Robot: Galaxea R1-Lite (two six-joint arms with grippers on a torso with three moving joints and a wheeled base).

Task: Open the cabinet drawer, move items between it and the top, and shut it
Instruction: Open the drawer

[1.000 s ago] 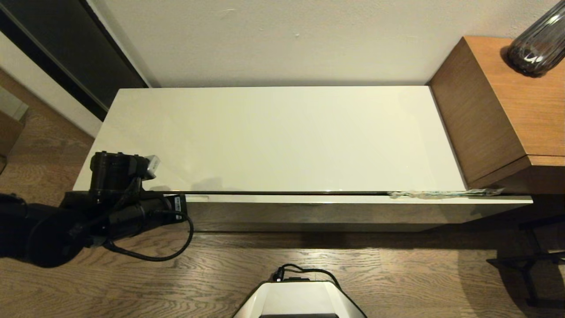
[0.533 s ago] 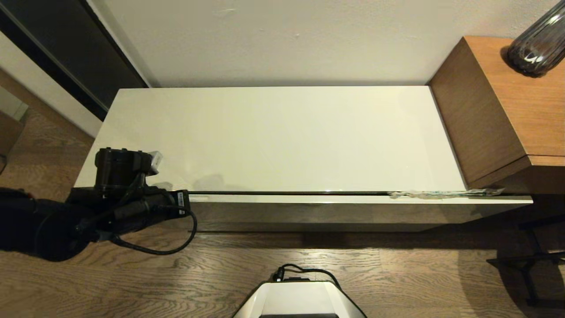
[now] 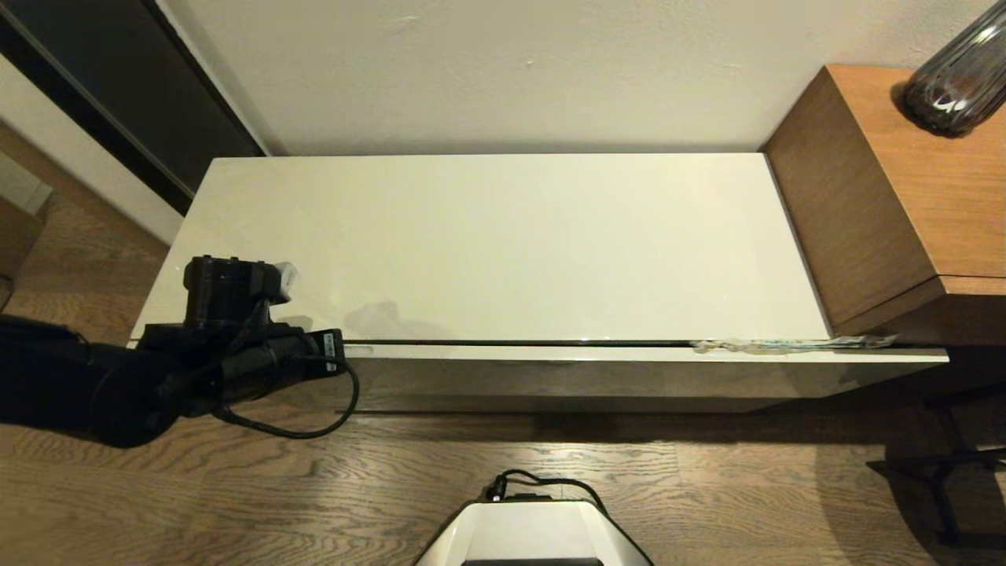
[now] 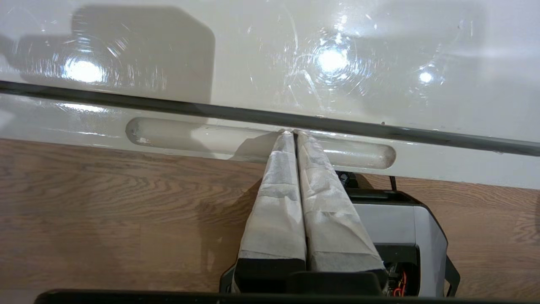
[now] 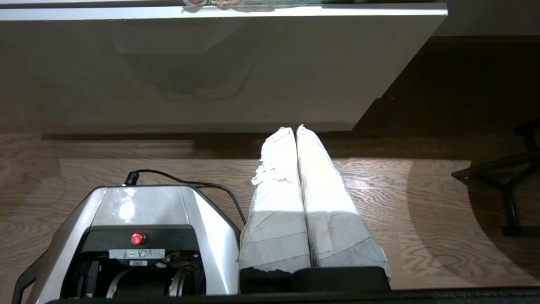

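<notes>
- Lower left of the head view: the left gripper sits at the front lip of the cabinet drawer, jaws clenched on nothing. In the left wrist view the two wrapped fingertips are pressed together, right over the recessed slot on the drawer's rim.
- That slot runs sideways across the frame, crosswise to the jaws, so I'd guess the tips need to drop in and hook it for a pull. The left arm is clearly the nearer one.
- Centre: the top spans the middle of the frame, with the drawer's front edge just below it, barely ajar.
- Lower right: a plastic bag pokes out of the gap.
- The right gripper is parked low over the floor, jaws clenched too.
</notes>
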